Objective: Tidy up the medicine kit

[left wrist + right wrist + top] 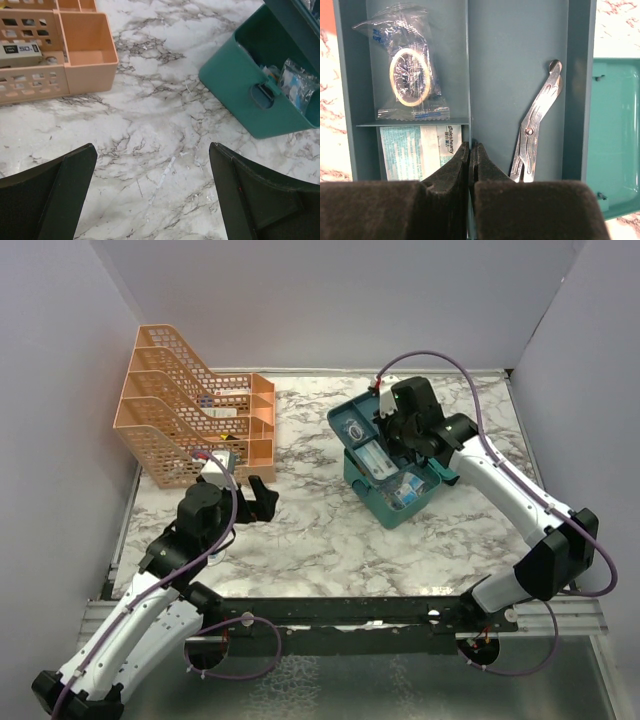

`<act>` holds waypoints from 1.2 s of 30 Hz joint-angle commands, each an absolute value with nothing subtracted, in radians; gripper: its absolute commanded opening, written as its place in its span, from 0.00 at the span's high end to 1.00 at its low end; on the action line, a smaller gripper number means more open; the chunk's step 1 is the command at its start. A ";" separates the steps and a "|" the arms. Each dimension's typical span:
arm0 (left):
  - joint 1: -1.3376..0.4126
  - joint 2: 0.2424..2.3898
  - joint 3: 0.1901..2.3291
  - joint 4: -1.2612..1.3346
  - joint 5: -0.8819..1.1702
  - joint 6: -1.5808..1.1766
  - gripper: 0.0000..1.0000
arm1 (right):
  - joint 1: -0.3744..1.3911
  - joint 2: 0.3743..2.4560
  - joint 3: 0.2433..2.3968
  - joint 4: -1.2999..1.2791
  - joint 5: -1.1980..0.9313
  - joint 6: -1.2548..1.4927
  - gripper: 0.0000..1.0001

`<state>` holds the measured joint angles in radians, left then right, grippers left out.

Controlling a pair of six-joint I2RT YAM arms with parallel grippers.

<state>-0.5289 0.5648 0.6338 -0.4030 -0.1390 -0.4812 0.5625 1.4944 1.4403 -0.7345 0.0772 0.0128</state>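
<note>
The teal medicine kit (pixel 412 502) stands open right of the table's middle, with packets inside; it also shows in the left wrist view (pixel 250 90) and at the right edge of the right wrist view (pixel 615 135). A flat teal divided tray (pixel 520 60) sits tilted over the kit's far side (pixel 352 440). It holds a bagged tape roll (pixel 410 75), a gauze packet (pixel 415 150) and metal scissors (pixel 535 135). My right gripper (pixel 471 150) is shut on the tray's middle divider. My left gripper (pixel 152 195) is open and empty above bare marble, left of the kit.
An orange mesh file rack (pixel 190 410) stands at the back left, with small open compartments (pixel 87 45) and a labelled box (pixel 20 50) inside. Grey walls close in the table on three sides.
</note>
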 commanded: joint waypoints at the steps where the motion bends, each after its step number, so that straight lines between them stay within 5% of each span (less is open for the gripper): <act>1: -0.525 0.532 0.581 -0.310 -0.065 -0.491 0.01 | 0.558 1.470 1.419 -0.673 0.004 -0.033 0.99; 36: -0.525 0.494 0.571 -0.325 -0.059 -0.507 0.01 | 0.456 1.350 1.110 -0.562 -0.048 -0.137 0.99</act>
<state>-0.5289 0.5003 0.5735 -0.3515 -0.0734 -0.4965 0.4580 1.3521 1.1324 -0.6334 -0.0097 -0.1261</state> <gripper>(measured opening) 0.991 0.017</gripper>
